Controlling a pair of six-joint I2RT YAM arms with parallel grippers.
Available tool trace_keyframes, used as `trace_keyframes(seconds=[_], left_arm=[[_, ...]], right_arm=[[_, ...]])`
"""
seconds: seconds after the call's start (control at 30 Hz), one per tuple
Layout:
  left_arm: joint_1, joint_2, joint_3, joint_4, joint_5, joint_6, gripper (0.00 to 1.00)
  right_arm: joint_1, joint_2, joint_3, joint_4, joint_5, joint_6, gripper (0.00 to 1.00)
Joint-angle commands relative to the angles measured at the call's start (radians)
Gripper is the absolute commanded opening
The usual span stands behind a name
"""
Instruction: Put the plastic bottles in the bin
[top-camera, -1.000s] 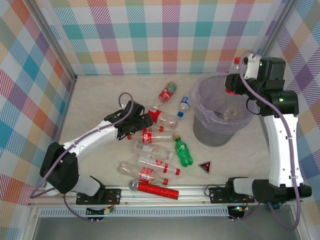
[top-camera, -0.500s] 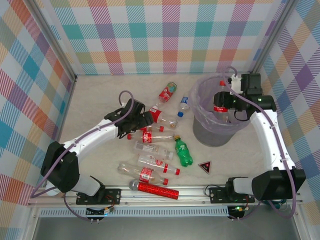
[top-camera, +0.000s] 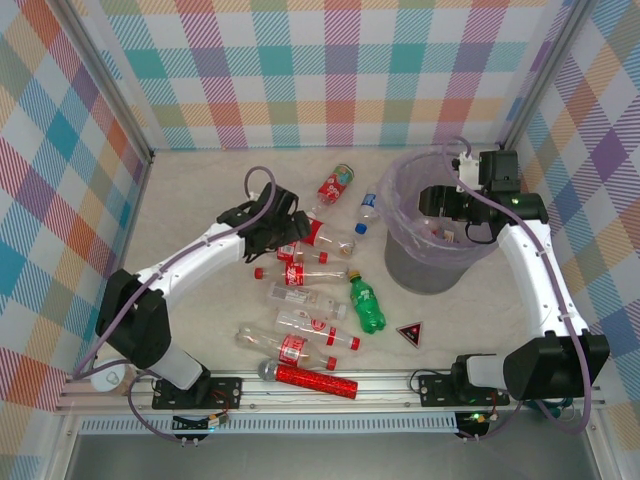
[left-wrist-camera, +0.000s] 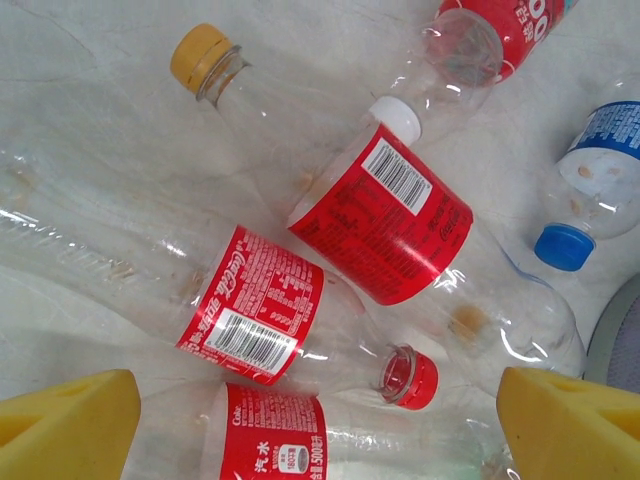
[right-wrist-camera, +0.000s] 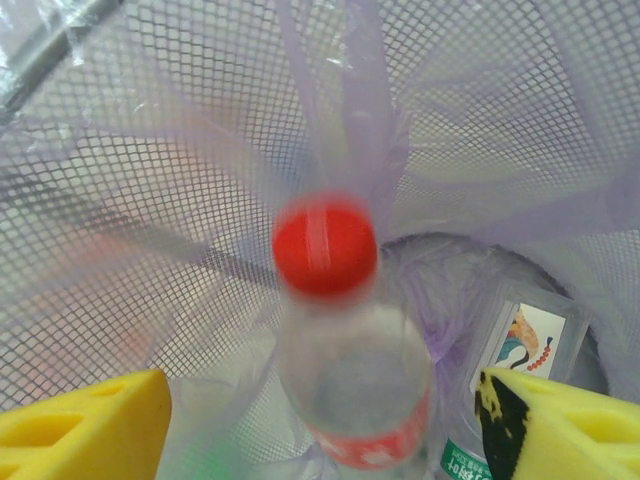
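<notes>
Table (top-camera: 200, 200): we are counting nine plastic bottles (top-camera: 300, 298) (one green (top-camera: 366, 305), one blue-capped (top-camera: 369, 209)).
Bin (top-camera: 405, 265): one red-capped bottle (right-wrist-camera: 350, 390), blurred.
Left gripper (left-wrist-camera: 320, 425): gaping wide.
Right gripper (right-wrist-camera: 320, 420): spread wide, gripping nothing.

Thin, clear, glossy plastic in the small drink bottles (left-wrist-camera: 500, 320), dented and full of highlights; shiny printed film for the red labels (left-wrist-camera: 255, 305); smooth hard plastic on the red screw cap (left-wrist-camera: 408, 378). Opaque grey plastic with a fine mesh pattern on the round tapered bin (top-camera: 430, 265), under a crinkled, filmy lilac liner (right-wrist-camera: 340, 120). Matt, spongy-looking yellow finger pads (left-wrist-camera: 65, 425). Pale, matt, faintly mottled tabletop (top-camera: 200, 190). Coarse red glitter along the stick-shaped microphone (top-camera: 320, 381), dull silver at its head. Smooth, semi-gloss white shells on the arms (top-camera: 185, 265). Bare brushed metal for the near rail (top-camera: 350, 403). Soft-looking, matt checked cloth on the walls (top-camera: 300, 70).
</notes>
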Motion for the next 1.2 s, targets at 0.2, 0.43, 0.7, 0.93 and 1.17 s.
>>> trace_keyframes(seconds=[0.2, 0.43, 0.7, 0.93, 1.17], left_arm=[[-0.014, 0.082, 0.122, 0.010, -0.035, 0.087, 0.92], [-0.037, 0.262, 0.357, 0.005, -0.097, 0.269, 0.91], [0.055, 0.540, 0.660, 0.044, 0.134, 0.485, 0.87], [0.081, 0.757, 0.932, -0.108, 0.167, 0.636, 0.91], [0.079, 0.836, 0.969, -0.173, 0.222, 0.661, 0.95]], right_arm=[[0.002, -0.109, 0.096, -0.051, -0.034, -0.002, 0.85], [0.002, -0.198, 0.133, -0.087, -0.070, 0.035, 0.85], [0.002, -0.281, 0.141, -0.123, -0.162, 0.072, 0.85], [0.002, -0.318, 0.151, -0.179, -0.146, 0.070, 0.85], [0.002, -0.322, 0.141, -0.197, -0.139, 0.063, 0.85]])
